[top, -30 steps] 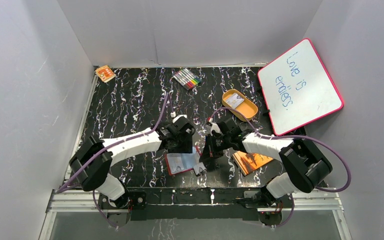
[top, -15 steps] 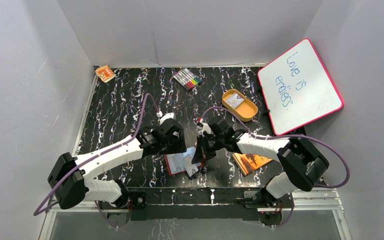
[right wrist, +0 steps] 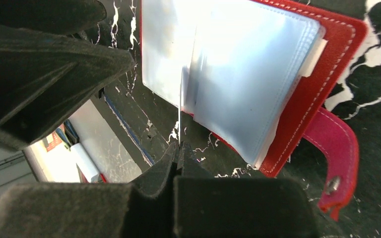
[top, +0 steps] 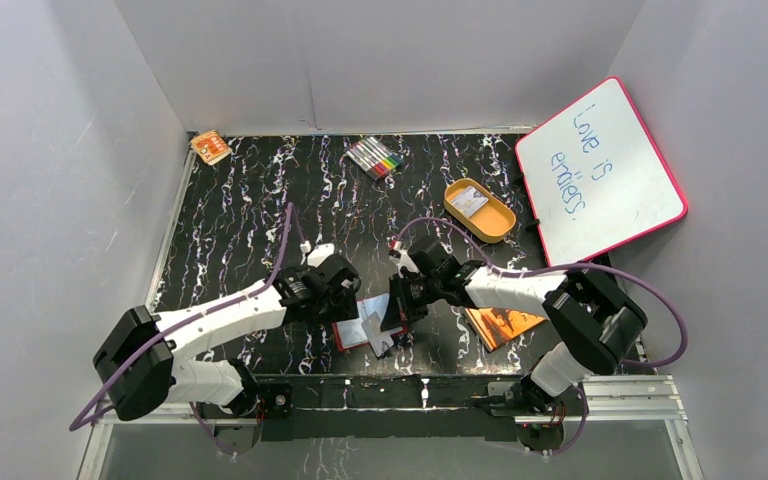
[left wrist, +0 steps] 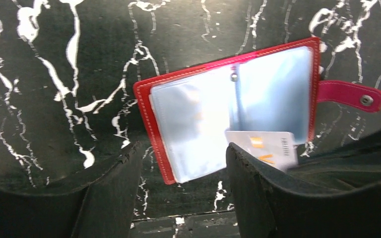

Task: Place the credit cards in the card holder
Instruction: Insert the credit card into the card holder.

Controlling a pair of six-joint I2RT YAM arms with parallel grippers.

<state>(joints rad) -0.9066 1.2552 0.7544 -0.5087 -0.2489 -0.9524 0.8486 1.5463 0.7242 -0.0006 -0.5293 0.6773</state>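
The card holder [top: 353,326] lies open on the table near the front edge, its clear sleeves facing up. In the left wrist view it [left wrist: 158,129] shows its red rim and pink snap tab [left wrist: 351,94]. My right gripper [top: 401,308] is shut on a whitish credit card [left wrist: 265,147] with orange marks. It holds the card on edge at the holder's sleeves, where it shows as a thin line [right wrist: 179,111] above the shut fingertips [right wrist: 179,148]. My left gripper [left wrist: 183,193] is open and empty, over the left part of the holder [right wrist: 335,74]. Another card [top: 472,202] lies in the orange tray.
An orange booklet [top: 503,324] lies right of the right gripper. The orange oval tray [top: 495,222] is behind it, and a whiteboard [top: 600,165] leans at the right wall. Markers [top: 375,156] and a small orange pack [top: 210,147] lie at the back.
My left gripper has shifted to the left, still over the card holder. My right gripper has shifted slightly left with the card, over the holder's sleeves.
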